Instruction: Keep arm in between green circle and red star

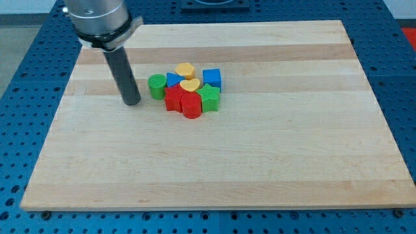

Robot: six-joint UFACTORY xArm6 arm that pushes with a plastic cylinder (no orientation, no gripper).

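Observation:
The green circle (156, 86) stands at the left end of a tight cluster of blocks near the board's middle. The red star (173, 99) lies just to its lower right, touching it. My tip (132, 102) rests on the board to the left of the cluster, a short gap left of the green circle and level with the red star. It touches no block.
The cluster also holds a blue triangle (173, 80), a yellow hexagon (185, 70), a yellow heart (190, 85), a blue cube (212, 78), a green star (209, 98) and a red cylinder (191, 106). The wooden board (260, 162) ends on blue perforated table.

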